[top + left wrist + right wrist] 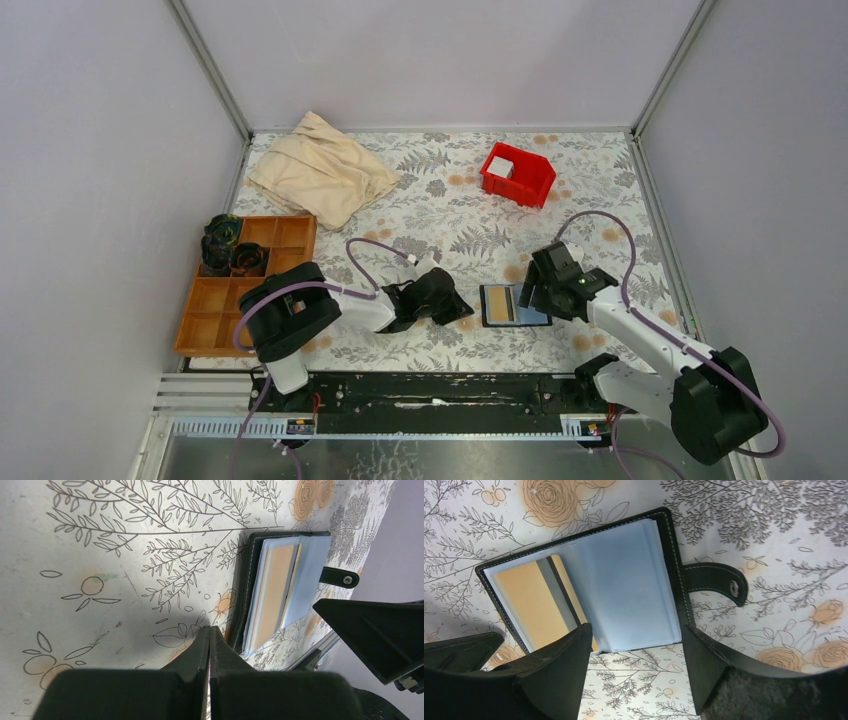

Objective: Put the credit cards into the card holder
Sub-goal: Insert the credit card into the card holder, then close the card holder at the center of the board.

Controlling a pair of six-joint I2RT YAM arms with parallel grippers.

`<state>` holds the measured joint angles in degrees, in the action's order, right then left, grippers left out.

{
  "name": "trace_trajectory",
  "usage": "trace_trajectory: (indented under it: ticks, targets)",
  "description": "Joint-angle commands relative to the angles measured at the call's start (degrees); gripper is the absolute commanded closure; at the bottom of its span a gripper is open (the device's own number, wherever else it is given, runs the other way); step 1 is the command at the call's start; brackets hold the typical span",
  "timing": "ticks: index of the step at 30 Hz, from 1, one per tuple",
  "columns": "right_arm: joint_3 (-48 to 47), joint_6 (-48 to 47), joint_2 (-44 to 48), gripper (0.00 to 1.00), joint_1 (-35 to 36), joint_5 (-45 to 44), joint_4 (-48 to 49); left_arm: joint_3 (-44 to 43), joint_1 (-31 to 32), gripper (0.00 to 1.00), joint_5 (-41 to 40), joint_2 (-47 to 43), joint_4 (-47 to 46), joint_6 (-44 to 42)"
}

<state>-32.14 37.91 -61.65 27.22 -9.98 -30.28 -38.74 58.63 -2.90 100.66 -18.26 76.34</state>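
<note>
The card holder (513, 305) lies open on the floral table between the two arms, with its clasp tab (719, 577) out to one side. A tan credit card (536, 605) with a grey and a dark stripe sits in its pale blue sleeves (624, 580). No other loose card shows. My right gripper (636, 630) is open and empty, its fingers just over the holder's near edge. My left gripper (210, 630) is shut and empty, its tips low by the holder's (287, 587) black edge. In the top view, the left gripper (466, 314) is left of the holder and the right gripper (528, 292) is at its right edge.
A red bin (518, 175) with a white item inside stands at the back right. A beige cloth (320, 168) lies at the back left. A brown compartment tray (245, 290) with dark round objects (225, 245) sits on the left.
</note>
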Motion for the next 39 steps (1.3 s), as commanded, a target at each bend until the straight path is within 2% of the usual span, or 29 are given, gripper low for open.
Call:
trace_trajectory:
  ticks: [1,7,14,26,30,36,39]
  targets:
    - [0.2,4.0,3.8,0.26,-0.1,-5.0,-1.8,4.6,1.2,1.00,2.0,4.5,20.1,-5.2]
    - [1.0,8.0,4.9,0.21,0.0,-7.8,-5.3,4.6,1.1,1.00,2.8,4.7,19.9,-6.1]
    - [0.1,13.1,4.1,0.17,-0.2,-15.3,-7.9,5.0,0.9,1.00,4.4,5.1,18.0,-6.5]
    - [-0.2,11.7,-2.8,0.19,-5.0,-17.0,0.2,5.3,-0.4,1.00,7.6,5.8,16.5,-8.3]
    - [1.5,9.9,-1.9,0.29,-5.9,-16.5,4.4,6.0,-1.1,1.00,7.9,5.8,16.1,-8.4]
    - [3.3,6.7,-1.0,0.60,-6.0,-13.8,7.7,7.1,-1.7,1.00,8.3,6.2,14.6,-7.4]
    - [3.1,5.6,-1.5,0.64,-6.0,-12.4,7.3,7.0,-1.8,1.00,8.2,6.6,14.1,-7.0]
